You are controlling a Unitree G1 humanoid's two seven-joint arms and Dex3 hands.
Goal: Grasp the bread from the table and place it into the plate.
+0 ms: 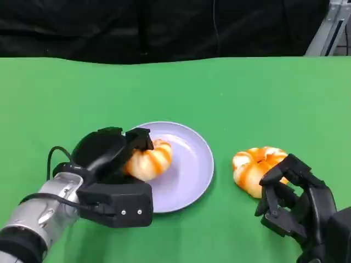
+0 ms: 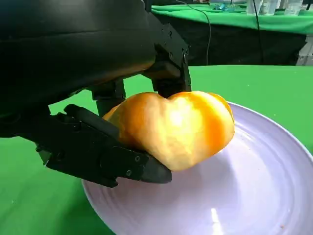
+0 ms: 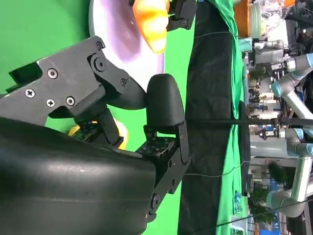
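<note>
Currently left hand [image 1: 112, 159] fingers [image 2: 105, 156] pinch a glossy, ridged bread [image 1: 149, 159] over the smooth lavender plate [image 1: 189, 164]. Right of the plate, a second ring-shaped bread [image 1: 253, 164] lies on the green table [image 1: 247, 93]; right hand [image 1: 299, 205] fingers curl beside it, holding nothing.

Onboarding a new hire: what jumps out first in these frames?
The left hand grips an orange-glazed bread over the near-left part of the lilac plate. A second bread lies on the green table right of the plate, the right hand just in front of it.
</note>
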